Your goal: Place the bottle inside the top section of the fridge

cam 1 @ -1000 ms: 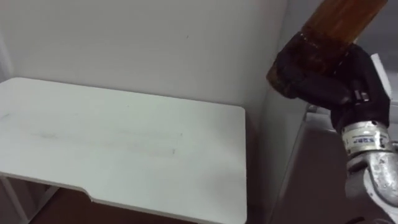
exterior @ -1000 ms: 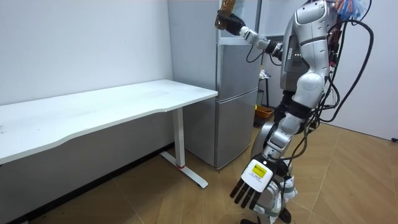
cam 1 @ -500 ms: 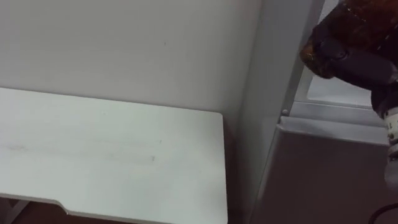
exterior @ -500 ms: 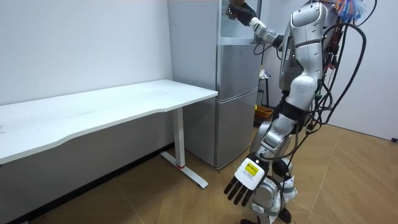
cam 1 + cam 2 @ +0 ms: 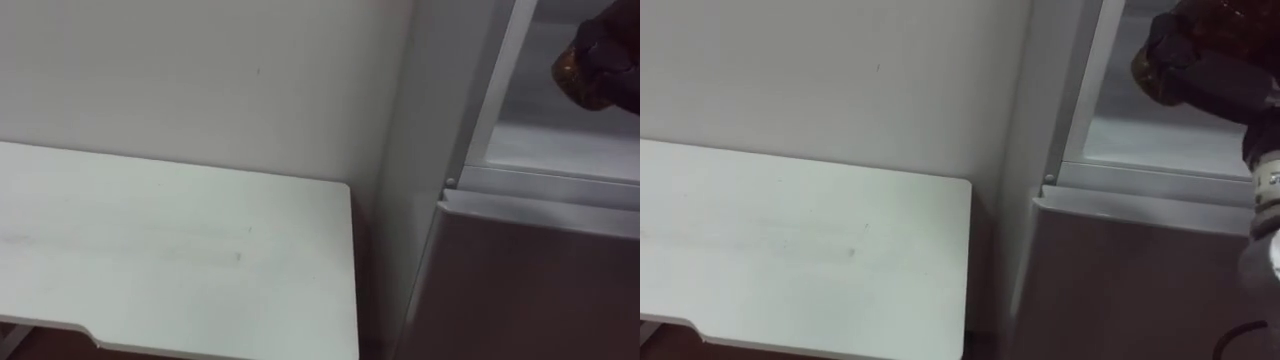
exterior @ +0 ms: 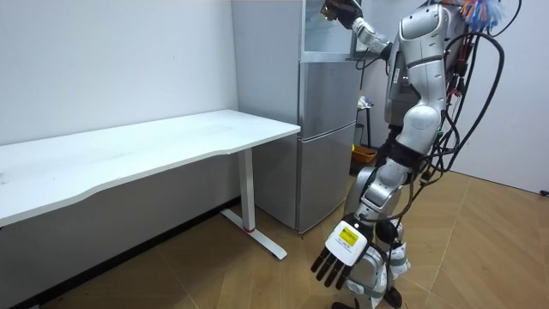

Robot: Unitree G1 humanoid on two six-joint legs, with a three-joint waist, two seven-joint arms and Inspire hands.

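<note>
A white table (image 5: 180, 250) takes up the left of the eye views, its flat top bare, its right edge close beside the fridge (image 5: 420, 200) with a narrow dark gap between the two. Behind the table a plain pale wall (image 5: 200, 80) runs to the fridge's grey side panel. In the room view the table stands on a white leg (image 6: 250, 193) over a wooden floor (image 6: 214, 275), and the tall grey fridge stands just right of it, against the wall.

Further right, the fridge's lower door (image 5: 540, 280) is closed. Above it the upper compartment stands open, showing a white inner shelf (image 5: 560, 150) edged by a pale frame.

At the far right, up inside that open compartment, is the brown bottle (image 5: 570, 78). The right hand (image 5: 1220, 80) has its dark fingers curled tight round it, so that only the amber base and a strip of the body above the fingers show. The bottle hangs in the air over the shelf, apart from it, tilted with its base toward the left.

In the room view the robot stands at the front of the fridge, facing it, right arm raised high to the top opening. Its left hand (image 6: 343, 253) hangs low by the legs, near the floor, fingers straight and spread, holding nothing
</note>
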